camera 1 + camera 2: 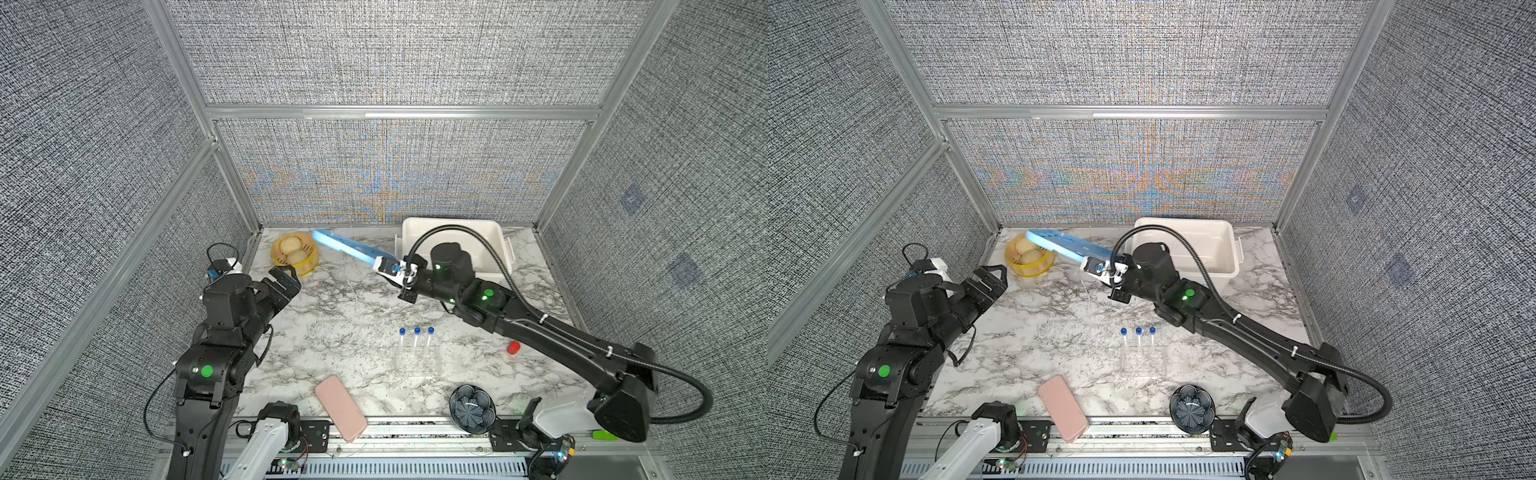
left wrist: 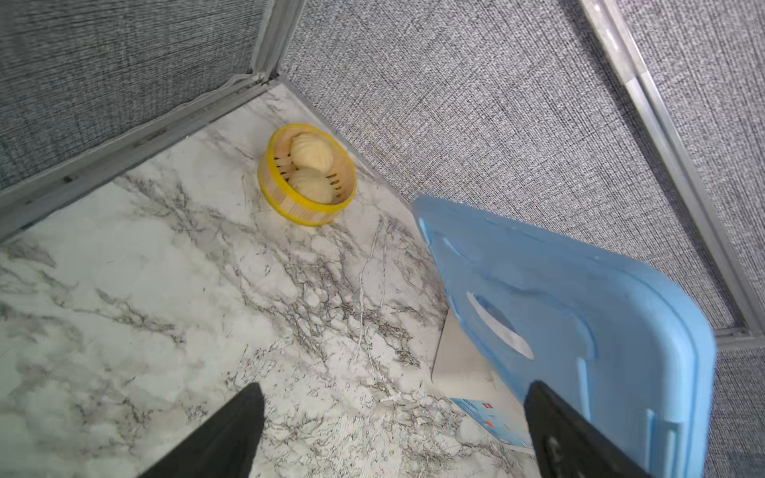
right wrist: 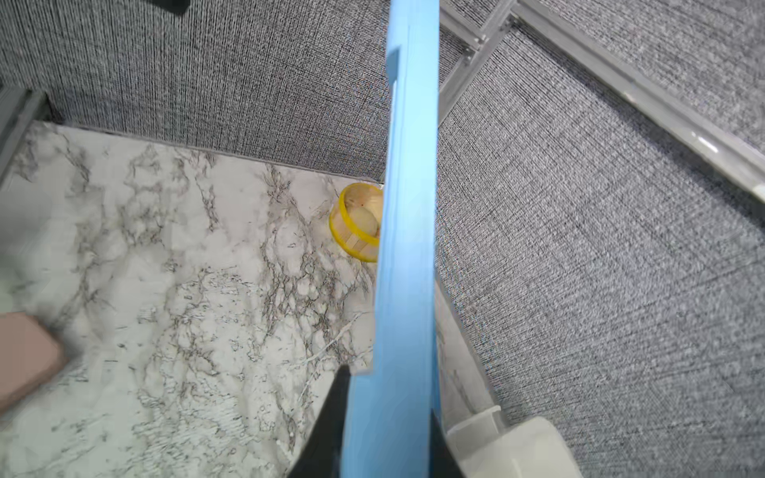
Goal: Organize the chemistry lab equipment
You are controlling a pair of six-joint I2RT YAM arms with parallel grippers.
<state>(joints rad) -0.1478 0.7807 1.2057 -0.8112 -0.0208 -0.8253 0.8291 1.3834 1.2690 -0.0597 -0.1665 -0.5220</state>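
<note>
Marble table: tubes stand in the rack, stowing likely remains; right gripper clamps blue lid, left gripper gapes empty

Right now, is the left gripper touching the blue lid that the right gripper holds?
Apart. In both top views, bare table shows between the left gripper and the blue lid. The jaws stand open.
</note>
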